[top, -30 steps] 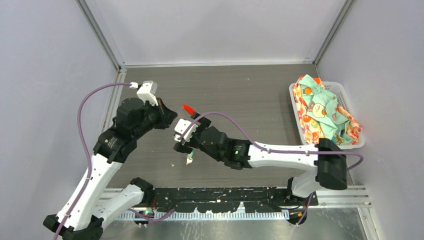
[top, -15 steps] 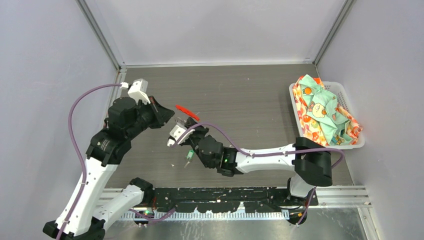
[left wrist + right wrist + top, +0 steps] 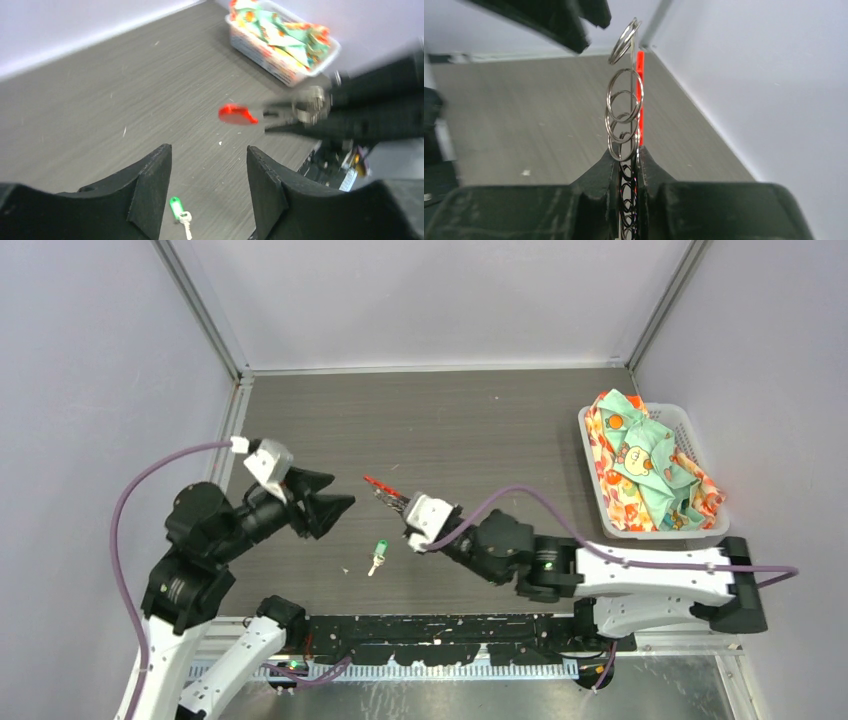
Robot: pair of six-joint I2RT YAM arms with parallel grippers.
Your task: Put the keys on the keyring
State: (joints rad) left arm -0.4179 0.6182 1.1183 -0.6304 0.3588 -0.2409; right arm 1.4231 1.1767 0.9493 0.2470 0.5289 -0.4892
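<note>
My right gripper (image 3: 408, 512) (image 3: 628, 152) is shut on the keyring, which it holds above the table. The keyring's silver rings (image 3: 624, 105) stand up from between the jaws, and its red loop (image 3: 377, 484) (image 3: 236, 114) points toward the left arm. Just left of the loop my left gripper (image 3: 335, 506) (image 3: 207, 150) stands open with nothing between its fingers (image 3: 150, 190). A green-headed key (image 3: 379, 552) (image 3: 176, 207) lies flat on the table below both grippers. No other key shows.
A white basket (image 3: 690, 430) (image 3: 272, 55) stuffed with patterned cloth stands at the right edge of the table. Grey walls close in the left, far and right sides. The arms' base rail (image 3: 450, 625) runs along the near edge.
My left gripper let go of the keyring, opened and rose a little toward the near side. My right gripper shut on the keyring, and its arm shifted right.
</note>
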